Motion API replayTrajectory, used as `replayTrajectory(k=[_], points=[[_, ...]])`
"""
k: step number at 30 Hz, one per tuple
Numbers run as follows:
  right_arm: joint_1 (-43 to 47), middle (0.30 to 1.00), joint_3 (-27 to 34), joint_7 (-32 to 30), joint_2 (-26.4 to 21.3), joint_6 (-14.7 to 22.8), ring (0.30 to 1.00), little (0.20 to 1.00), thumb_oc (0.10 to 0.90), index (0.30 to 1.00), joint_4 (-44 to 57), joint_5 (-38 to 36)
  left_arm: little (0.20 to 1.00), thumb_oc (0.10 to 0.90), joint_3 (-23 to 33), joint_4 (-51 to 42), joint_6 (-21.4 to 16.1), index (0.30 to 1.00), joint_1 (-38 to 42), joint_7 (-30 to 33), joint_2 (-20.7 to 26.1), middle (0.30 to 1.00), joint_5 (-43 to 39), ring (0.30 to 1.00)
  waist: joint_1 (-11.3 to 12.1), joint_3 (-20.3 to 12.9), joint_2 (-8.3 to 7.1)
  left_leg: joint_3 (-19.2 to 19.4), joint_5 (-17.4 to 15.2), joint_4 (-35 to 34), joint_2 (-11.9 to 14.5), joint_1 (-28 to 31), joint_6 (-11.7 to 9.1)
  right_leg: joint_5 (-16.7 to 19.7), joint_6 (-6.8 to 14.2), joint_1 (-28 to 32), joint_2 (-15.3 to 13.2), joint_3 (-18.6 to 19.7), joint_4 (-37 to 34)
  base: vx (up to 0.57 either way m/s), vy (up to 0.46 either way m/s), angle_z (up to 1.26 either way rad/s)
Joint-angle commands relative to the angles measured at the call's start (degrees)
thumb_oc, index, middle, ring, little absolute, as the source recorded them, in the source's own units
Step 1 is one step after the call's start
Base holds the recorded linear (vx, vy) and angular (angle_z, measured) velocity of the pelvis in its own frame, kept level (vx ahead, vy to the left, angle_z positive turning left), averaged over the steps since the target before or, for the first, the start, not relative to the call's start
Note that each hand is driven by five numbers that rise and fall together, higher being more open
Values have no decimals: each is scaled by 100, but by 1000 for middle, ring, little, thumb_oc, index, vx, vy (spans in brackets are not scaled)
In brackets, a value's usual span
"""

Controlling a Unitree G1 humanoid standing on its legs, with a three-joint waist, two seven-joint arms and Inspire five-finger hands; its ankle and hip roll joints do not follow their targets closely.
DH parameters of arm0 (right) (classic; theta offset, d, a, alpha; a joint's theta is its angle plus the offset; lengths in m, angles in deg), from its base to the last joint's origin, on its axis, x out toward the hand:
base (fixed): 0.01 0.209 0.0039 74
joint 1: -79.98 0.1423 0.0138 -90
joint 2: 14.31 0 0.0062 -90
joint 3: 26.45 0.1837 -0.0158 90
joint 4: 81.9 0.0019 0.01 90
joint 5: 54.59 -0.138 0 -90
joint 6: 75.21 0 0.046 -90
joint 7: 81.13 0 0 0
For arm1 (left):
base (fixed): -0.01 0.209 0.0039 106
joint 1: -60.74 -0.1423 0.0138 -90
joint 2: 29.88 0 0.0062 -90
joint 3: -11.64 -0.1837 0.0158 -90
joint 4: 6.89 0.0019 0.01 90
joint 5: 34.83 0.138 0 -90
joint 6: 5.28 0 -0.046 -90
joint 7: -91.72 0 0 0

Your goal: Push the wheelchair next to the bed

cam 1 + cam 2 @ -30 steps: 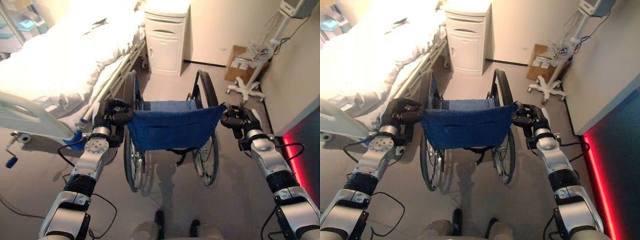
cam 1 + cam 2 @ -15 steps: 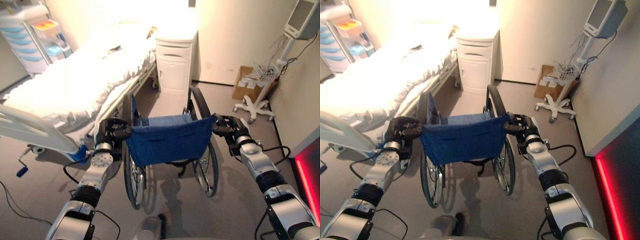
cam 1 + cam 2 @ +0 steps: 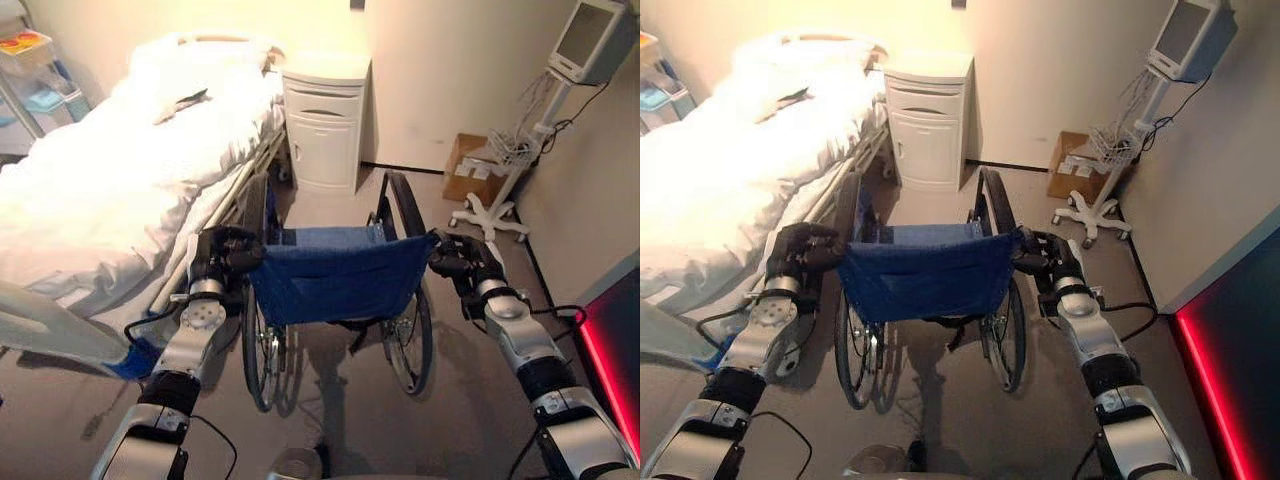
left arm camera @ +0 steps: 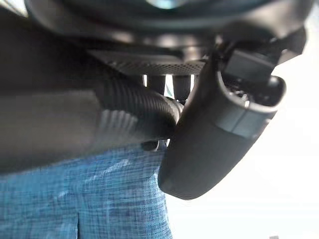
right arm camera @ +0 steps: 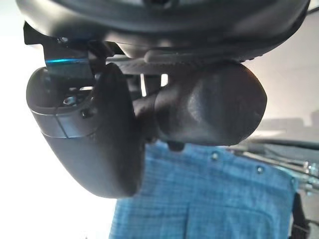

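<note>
At the far left stands the bed [image 3: 110, 180], heaped with white bedding, its pale rail running along the near side. Just right of that rail, the left hand [image 3: 222, 252] is curled round the wheelchair's left push handle [image 4: 129, 107], a ribbed black grip with the thumb wrapped across it. The wheelchair [image 3: 335, 280] sits in the middle of the floor, seen from behind: a blue cloth backrest stretched between the two handles, a blue seat beyond it, spoked wheels with dark tyres on each side. Its left wheel stands close alongside the bed frame, apart from it by a narrow strip of floor. Straight ahead of the chair, a white bedside cabinet [image 3: 322, 120] stands against the wall beside the head of the bed, with bare grey floor between it and the chair. The right hand [image 3: 462, 262] is clenched on the right push handle [image 5: 209, 109]. Further right, the floor is open up to a cardboard box [image 3: 470, 165] by the wall and a wheeled monitor stand [image 3: 500, 190], both well apart from the chair's right wheel.
</note>
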Motion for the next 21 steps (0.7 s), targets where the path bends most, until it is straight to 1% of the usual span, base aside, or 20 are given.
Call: replayTrajectory(k=[1,2,3,4,6,7,9,10,11,12,13,14,15,16,17,18,19,20,21], points=[[-457,300,-799,363,-96,-284,300,300,400,300,-305,73,300,400,-607,327,351,300,136,-320,-18,300,275,300,-462,233,65,-458,-289,510,-172,-487,-290,1257,-187,36,478,-249,-1368,311,-50,7],[-373,300,-826,350,-149,-300,300,300,400,300,-326,-23,300,400,-629,446,374,300,316,-351,17,300,254,300,-598,287,-12,-579,-399,498,-294,-375,-287,1562,-129,-189,533,-96,-2092,305,-55,28],[-359,300,-832,332,-168,-318,300,300,400,300,-314,-63,300,400,-635,499,371,300,380,-360,9,300,242,300,-650,287,-46,-634,-444,500,-354,-348,-285,1637,-104,-263,565,-20,-2346,434,-56,60],[-362,300,-840,298,-205,-351,300,300,400,300,-265,-106,300,400,-642,613,348,300,482,-348,-16,300,226,300,-773,285,-97,-748,-576,527,-469,-271,-286,1795,-34,-351,634,51,-2866,338,-16,52],[-427,300,-838,313,-234,-405,300,300,400,300,-128,-83,300,400,-649,698,318,300,519,-314,-29,300,195,300,-887,252,-149,-800,-715,555,-579,-166,-276,1903,18,-465,706,23,-3238,421,3,64],[-526,300,-849,300,-232,-470,300,300,400,300,53,-4,300,400,-628,695,305,300,485,-237,-49,300,186,300,-969,221,-169,-834,-823,587,-652,-85,-250,1940,41,-535,804,-24,-3355,474,1,72],[-638,300,-853,286,-244,-520,300,300,400,300,241,36,300,400,-583,629,316,300,402,-174,-86,300,212,300,-1024,194,-197,-796,-938,678,-709,-38,-207,1923,27,-582,873,-109,-3283,326,-24,53],[-706,300,-812,338,-284,-494,300,300,400,300,345,78,300,400,-538,583,341,300,345,-144,-113,300,266,300,-1066,171,-226,-713,-1085,860,-754,-53,-173,1886,-22,-602,921,-191,-3140,247,-54,42],[-735,300,-779,342,-300,-478,300,300,400,300,368,77,300,400,-524,585,338,300,341,-142,-123,300,265,300,-1088,154,-246,-678,-1154,963,-780,-68,-165,1877,-48,-602,918,-203,-3133,431,-107,47],[-838,300,-697,372,-332,-459,300,300,400,300,379,60,300,400,-485,618,339,300,322,-170,-175,300,157,300,-1162,76,-296,-686,-1371,1300,-830,-71,-170,1872,-101,-596,872,-165,-3129,383,-84,46],[-894,300,-673,355,-366,-466,300,300,400,300,410,55,300,400,-495,619,336,300,309,-164,-263,300,226,300,-1238,57,-253,-788,-1466,1539,-778,37,-241,1820,-155,-560,929,-13,-3017,412,-77,41],[-937,300,-638,374,-407,-465,300,300,400,300,432,71,300,400,-528,614,336,300,306,-122,-322,300,303,300,-1307,11,-222,-819,-1292,1745,-694,64,-379,1766,-238,-472,986,82,-3014,306,-51,41],[-954,300,-619,412,-434,-452,300,300,400,300,432,118,300,400,-576,617,340,300,297,-63,-360,300,318,300,-1346,-41,-245,-630,-958,2186,-511,39,-566,1706,-345,-344,920,-48,-3069,291,-71,46],[-929,300,-615,441,-461,-445,300,300,400,300,421,134,300,400,-604,630,326,300,296,-11,-378,300,276,300,-1363,-38,-231,-472,-716,2640,-268,3,-730,1628,-435,-209,907,-146,-3091,280,-100,64],[-884,300,-612,472,-489,-441,300,300,400,300,407,146,300,400,-625,646,305,300,315,47,-394,300,241,300,-1381,-30,-238,-399,-387,3111,-38,-142,-885,1544,-536,-69,917,-152,-3113,370,-132,63],[-820,300,-630,501,-507,-403,300,300,400,300,334,164,300,400,-656,687,232,300,355,96,-407,300,174,300,-1330,33,-272,-403,-56,3824,161,-629,-1000,1402,-664,206,920,-155,-3123,312,-104,48],[-810,300,-638,493,-502,-393,300,300,400,300,313,162,300,400,-659,698,219,300,360,99,-412,300,176,300,-1309,57,-272,-412,-55,3867,186,-743,-997,1380,-672,272,927,-162,-3127,357,-60,34],[-746,300,-669,470,-493,-402,300,300,400,300,256,136,300,400,-670,717,190,300,386,118,-429,300,195,300,-1229,143,-297,-417,84,3777,273,-1116,-1002,1314,-689,524,942,-121,-3171,235,25,19],[-711,300,-684,477,-492,-397,300,300,400,300,217,144,300,400,-669,738,145,300,385,126,-427,300,202,300,-1170,215,-285,-429,126,3607,360,-1228,-1006,1267,-692,705,974,-69,-3207,310,79,-6]])
